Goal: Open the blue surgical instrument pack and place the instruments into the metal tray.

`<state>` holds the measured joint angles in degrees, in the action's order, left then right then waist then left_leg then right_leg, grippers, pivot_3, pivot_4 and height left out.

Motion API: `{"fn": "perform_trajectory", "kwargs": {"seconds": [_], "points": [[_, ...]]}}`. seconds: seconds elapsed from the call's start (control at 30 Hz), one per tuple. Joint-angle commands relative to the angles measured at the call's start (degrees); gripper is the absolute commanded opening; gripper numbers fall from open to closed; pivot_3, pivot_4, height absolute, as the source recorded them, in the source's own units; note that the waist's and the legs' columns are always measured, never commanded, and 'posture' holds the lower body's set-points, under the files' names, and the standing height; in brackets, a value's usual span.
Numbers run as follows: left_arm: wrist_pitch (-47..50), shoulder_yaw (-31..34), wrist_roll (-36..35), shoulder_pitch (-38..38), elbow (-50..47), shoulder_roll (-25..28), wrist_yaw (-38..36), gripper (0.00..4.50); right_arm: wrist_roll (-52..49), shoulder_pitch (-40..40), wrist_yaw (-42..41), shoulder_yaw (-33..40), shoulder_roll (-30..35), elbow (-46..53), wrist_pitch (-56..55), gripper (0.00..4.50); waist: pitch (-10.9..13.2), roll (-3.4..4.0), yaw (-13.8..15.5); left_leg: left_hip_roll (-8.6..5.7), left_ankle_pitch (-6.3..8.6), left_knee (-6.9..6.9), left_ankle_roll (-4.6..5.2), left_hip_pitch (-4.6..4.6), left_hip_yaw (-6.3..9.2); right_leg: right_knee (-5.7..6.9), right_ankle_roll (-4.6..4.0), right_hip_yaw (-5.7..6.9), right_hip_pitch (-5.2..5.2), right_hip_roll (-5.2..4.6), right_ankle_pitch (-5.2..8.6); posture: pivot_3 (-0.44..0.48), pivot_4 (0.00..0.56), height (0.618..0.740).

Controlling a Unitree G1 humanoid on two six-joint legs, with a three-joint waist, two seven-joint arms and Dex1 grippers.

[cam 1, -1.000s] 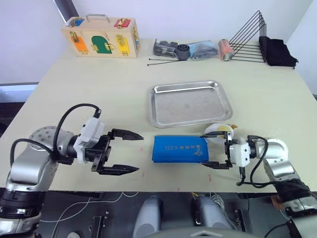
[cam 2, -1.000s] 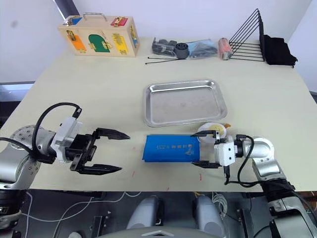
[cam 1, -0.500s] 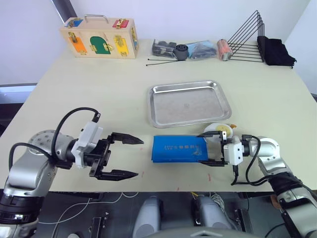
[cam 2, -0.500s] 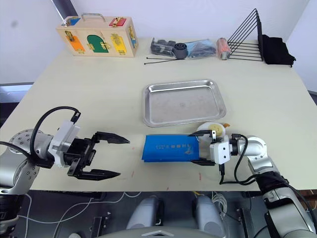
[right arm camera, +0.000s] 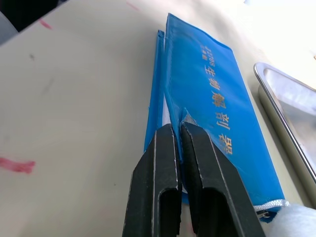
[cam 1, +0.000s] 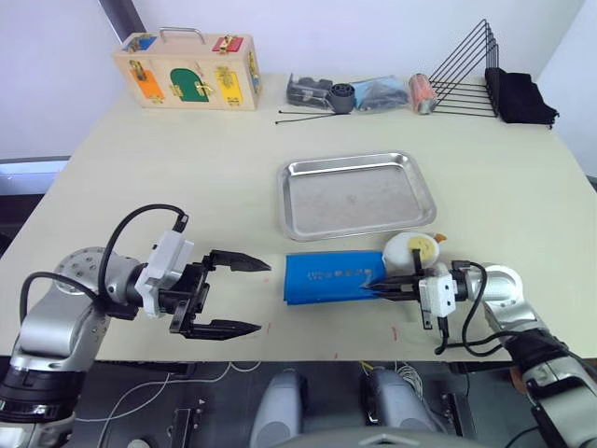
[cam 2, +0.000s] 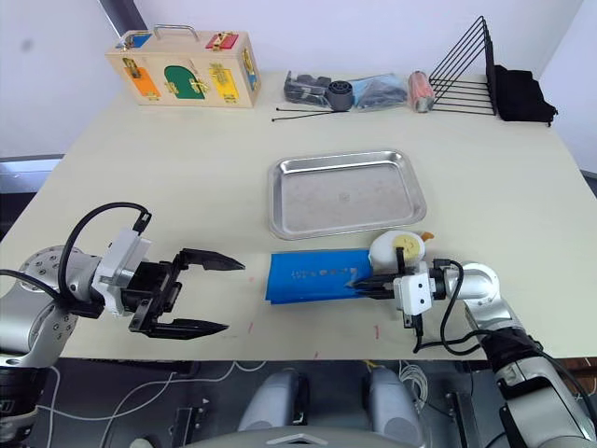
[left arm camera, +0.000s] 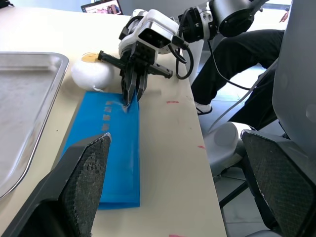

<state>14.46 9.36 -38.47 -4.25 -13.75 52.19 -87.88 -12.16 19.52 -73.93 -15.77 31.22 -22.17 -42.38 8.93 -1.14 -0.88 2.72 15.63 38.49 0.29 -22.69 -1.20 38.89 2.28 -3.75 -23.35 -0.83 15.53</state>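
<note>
I see the blue surgical instrument pack (cam 1: 332, 277) as smooth plastic, slightly glossy, with small pale printed lettering on its outer face. The metal tray (cam 1: 357, 194) is bright steel, rim glossy, floor duller and faintly scuffed. The table (cam 1: 187, 177) reads as smooth matt cream laminate with a few red marks. Fingers of the right gripper (right arm camera: 178, 148) look like hard black plastic with a slight sheen; fingers of the left gripper (cam 1: 235, 293) are the same black. I note the wooden box (cam 1: 189, 69) as pale unfinished-looking wood with coloured panels and metal latches. The wire rack (cam 1: 464, 71) is thin black wire, and beside it lies black cloth (cam 1: 522, 97), matt.
</note>
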Motion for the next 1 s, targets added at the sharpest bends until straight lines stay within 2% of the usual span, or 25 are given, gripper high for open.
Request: {"fn": "perform_trajectory", "kwargs": {"seconds": [0.03,0.17,0.3,0.4,0.5,0.77,1.0], "points": [[-0.9,1.0,-0.2,0.3,-0.7,-0.2,0.1,4.5,-8.2,-2.5,-3.1,0.3,3.3,10.9,11.9,0.17,0.0,0.0,0.1,0.0,0.0,0.0,0.0,0.0,0.02,0.0,0.0,0.0,0.0,0.0,0.0,0.0,0.15,0.74],[-0.9,1.1,-0.2,0.7,-0.9,-0.4,0.6,4.5,-13.8,-5.1,-5.0,0.8,7.8,21.0,26.4,0.17,0.0,0.0,0.1,0.0,0.0,0.01,0.0,-0.01,0.07,0.01,0.0,0.0,0.0,0.0,0.0,0.0,0.15,0.74],[-1.4,0.6,0.0,0.6,-0.7,-1.1,0.9,4.5,-20.6,-4.6,-5.4,2.3,10.3,26.2,41.5,0.17,0.0,0.0,0.0,0.0,0.0,0.01,0.0,0.0,0.05,0.01,0.0,0.0,0.0,0.03,0.0,0.0,0.15,0.74],[-1.6,0.1,0.2,0.3,0.0,-2.0,1.2,4.5,-24.5,-2.1,-5.2,3.2,10.6,26.6,51.9,0.17,0.0,0.0,0.0,0.0,0.0,0.01,0.0,-0.01,0.03,0.0,0.01,0.01,0.0,0.03,0.0,0.0,0.15,0.74],[-2.0,-1.0,1.1,-0.9,1.6,-3.5,2.0,4.5,-25.1,1.8,-5.0,4.1,9.5,23.8,57.7,0.17,0.0,0.0,0.0,-0.01,0.0,0.01,0.0,-0.01,0.01,0.0,0.01,0.02,0.0,0.04,0.0,0.0,0.15,0.74],[-2.8,-4.0,3.6,-7.8,10.5,-11.0,6.1,4.5,-19.8,10.7,-9.0,4.3,4.8,11.2,57.7,0.17,0.0,-0.01,0.2,-0.03,0.0,0.02,0.0,-0.11,0.05,-0.04,0.02,0.07,-0.02,0.03,-0.01,0.0,0.15,0.74],[-5.0,-7.0,6.6,-10.9,18.3,-16.3,6.1,4.5,-17.5,12.7,-10.8,5.2,2.5,7.8,56.7,0.17,0.0,0.0,-0.1,-0.02,0.0,0.06,0.0,-0.1,0.05,0.01,0.03,0.06,-0.02,0.06,-0.02,0.0,0.15,0.74]]}}
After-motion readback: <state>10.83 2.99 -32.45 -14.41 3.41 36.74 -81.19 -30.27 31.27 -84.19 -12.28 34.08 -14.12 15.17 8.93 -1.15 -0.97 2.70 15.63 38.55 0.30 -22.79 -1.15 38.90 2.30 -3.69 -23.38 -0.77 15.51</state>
